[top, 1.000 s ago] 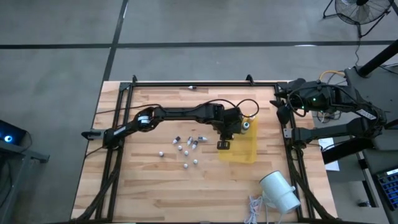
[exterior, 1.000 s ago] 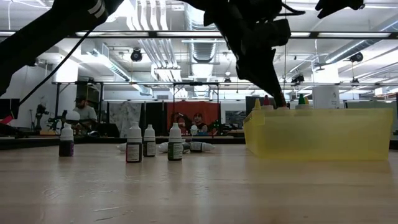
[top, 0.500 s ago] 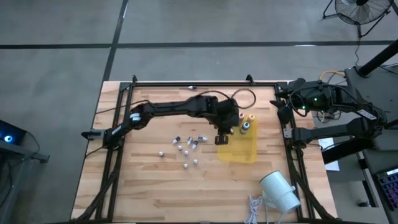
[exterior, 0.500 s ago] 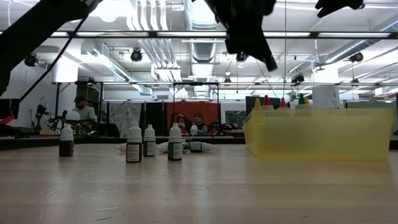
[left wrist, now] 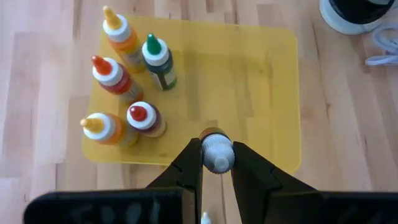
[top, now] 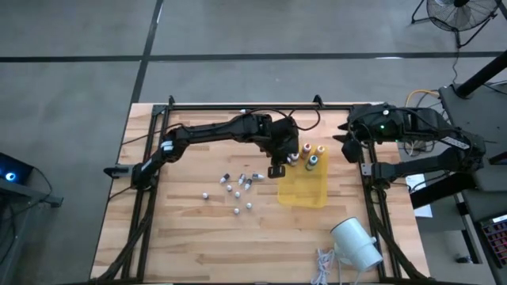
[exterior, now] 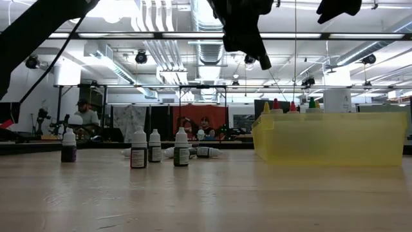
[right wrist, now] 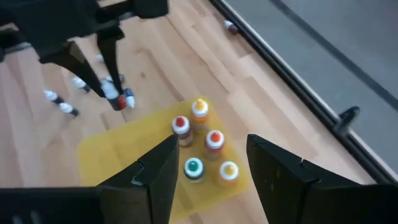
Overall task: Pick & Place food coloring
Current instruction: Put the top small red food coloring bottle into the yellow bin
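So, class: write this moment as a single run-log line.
left pincer: shut on small vial, above yellow tray edge | tray: five colour-topped bottles upright | right pincer: open, waiting above tray | table: vials left

Industrial lab hall — exposed ceiling ducts (exterior: 161,51), concrete floor (top: 238,32), seated people (exterior: 84,116)

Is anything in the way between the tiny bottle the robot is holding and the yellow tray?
Nothing visible. The left gripper holds the tiny bottle in the air over the yellow tray's edge. Five bottles stand together at one end; the rest is bare. The right gripper waits open nearby.
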Available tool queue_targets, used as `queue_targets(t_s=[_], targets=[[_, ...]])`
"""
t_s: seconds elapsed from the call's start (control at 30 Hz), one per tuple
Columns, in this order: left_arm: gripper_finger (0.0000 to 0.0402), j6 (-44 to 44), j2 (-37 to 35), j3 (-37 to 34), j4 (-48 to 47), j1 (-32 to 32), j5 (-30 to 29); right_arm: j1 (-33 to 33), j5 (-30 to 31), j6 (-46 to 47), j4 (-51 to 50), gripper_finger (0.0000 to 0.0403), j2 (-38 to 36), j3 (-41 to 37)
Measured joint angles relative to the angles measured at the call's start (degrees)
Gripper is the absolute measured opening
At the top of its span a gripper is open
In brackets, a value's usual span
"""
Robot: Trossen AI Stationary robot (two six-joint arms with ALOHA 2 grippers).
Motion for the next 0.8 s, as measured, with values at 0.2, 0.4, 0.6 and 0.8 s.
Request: queue_targets(t_s=[0.2, 0.4, 0.6, 0.8], targets=[[0.0039, -0.1, -0.3, 0.0, -0.1, 0.3, 0.1, 0.0, -0.9, -1.5, 1.0, 0.0178, 1.7, 0.0], [0.0039, -0.2, -2.1, 0.0, 0.6, 0.5, 0.2, 0.0, -0.8, -2.7, 3.6, 0.0178, 1.7, 0.0], [0.0039, -1.0, -5.9, 0.0, 3.5, 1.0, 0.2, 0.0, -0.7, -2.7, 6.7, 0.0178, 1.3, 0.0], [0.0039, -1.3, -10.3, 0.0, 6.9, 1.8, 0.2, 0.2, -1.0, -3.2, 11.4, 0.0178, 1.4, -0.1]])
